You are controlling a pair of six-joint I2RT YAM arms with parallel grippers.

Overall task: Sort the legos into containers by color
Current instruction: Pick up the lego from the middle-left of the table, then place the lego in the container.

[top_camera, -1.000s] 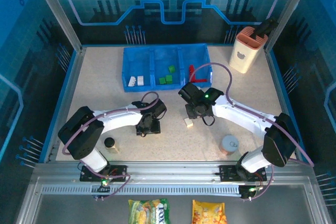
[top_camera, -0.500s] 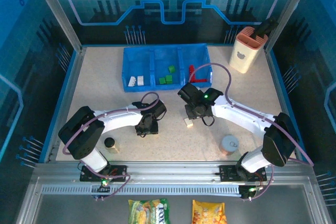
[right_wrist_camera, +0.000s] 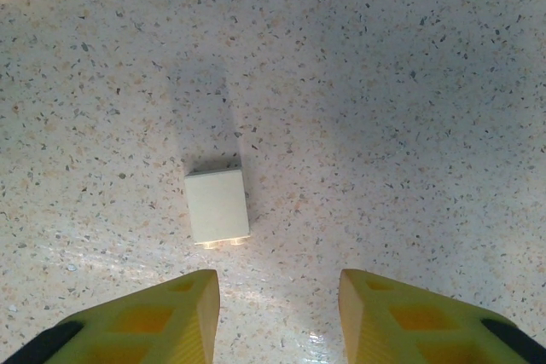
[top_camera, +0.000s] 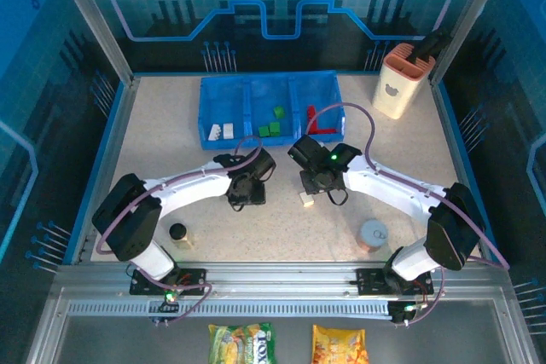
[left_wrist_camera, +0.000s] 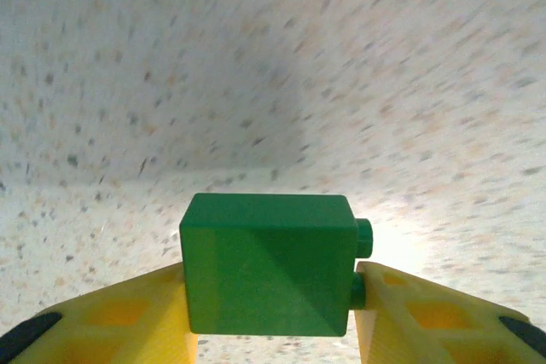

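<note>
Over the last second my left gripper point(left_wrist_camera: 271, 317) has pinched in on a green brick point(left_wrist_camera: 266, 263) and now holds it squarely between its fingers, and it seems to be lifted off the table point(top_camera: 171, 125). In the overhead view that arm has swung a little toward 12 o'clock, nearer the tray. I judge the pick made and the carry to the green compartment under way.

My right gripper point(right_wrist_camera: 277, 309) has hardly shifted. Its fingers stand narrowly apart with nothing between them, above a cream brick point(right_wrist_camera: 217, 206) lying on the table just ahead, toward 11 o'clock in the wrist view.

The blue tray point(top_camera: 247, 81) sits at the table's 12 o'clock. It has white bricks point(top_camera: 220, 131) in its 9 o'clock compartment, green bricks point(top_camera: 271, 124) in the middle and red bricks point(top_camera: 317, 121) at the 3 o'clock end, so I see no colour misplaced so far
</note>
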